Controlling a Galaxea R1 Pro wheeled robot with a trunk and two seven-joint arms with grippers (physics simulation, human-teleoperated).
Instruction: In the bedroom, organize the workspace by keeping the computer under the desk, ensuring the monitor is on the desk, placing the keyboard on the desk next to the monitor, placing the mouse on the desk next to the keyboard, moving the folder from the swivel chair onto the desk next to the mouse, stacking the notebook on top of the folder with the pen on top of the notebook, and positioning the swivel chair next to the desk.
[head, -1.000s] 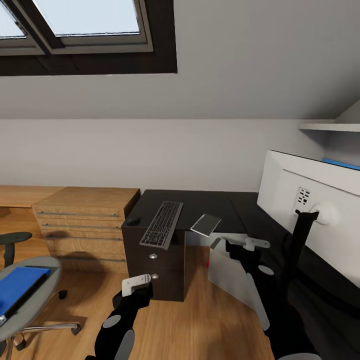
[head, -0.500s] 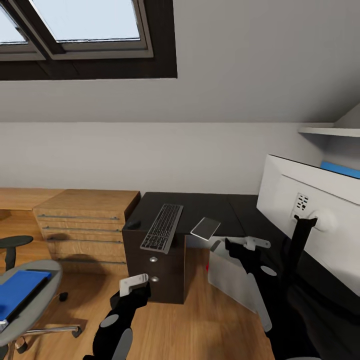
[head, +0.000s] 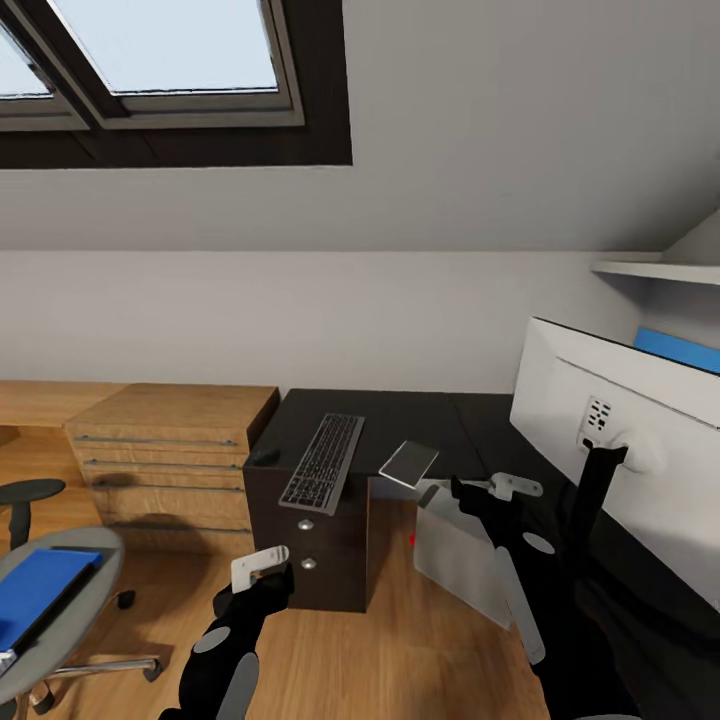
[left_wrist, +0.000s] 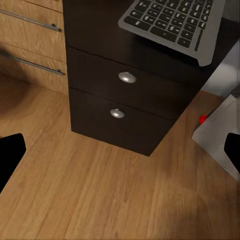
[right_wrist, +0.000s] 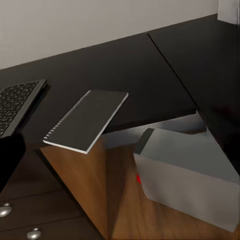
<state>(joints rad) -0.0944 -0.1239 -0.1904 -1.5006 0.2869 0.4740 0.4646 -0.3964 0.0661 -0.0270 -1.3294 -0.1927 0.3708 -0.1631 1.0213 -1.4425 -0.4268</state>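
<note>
Between the earlier head view and this one the whole scene has slid a little left and down, so the camera moved; the things keep their places on the desk (head: 410, 420).

At the desk's left end, above the dark drawer unit (head: 310, 545), the keyboard (head: 323, 463) lies with its near end jutting past the front edge. Off its left side, at the desk's left edge, sits the mouse (head: 264, 456). To the keyboard's right the notebook (head: 409, 464) overhangs the front edge. Under the desk stands the computer (head: 462, 560), its red light facing the drawer unit. Along the right wing of the desk stands the monitor (head: 640, 450), white back toward the camera.

At the lower left, on the swivel chair (head: 55, 610), lies the folder (head: 35, 592).

Both arms hang low before the desk. Left gripper (head: 259, 567): its 2 fingertips sit at opposite borders of the left wrist view, spread wide, with nothing between them. Right gripper (head: 500, 487): I cannot tell how wide it stands.
</note>
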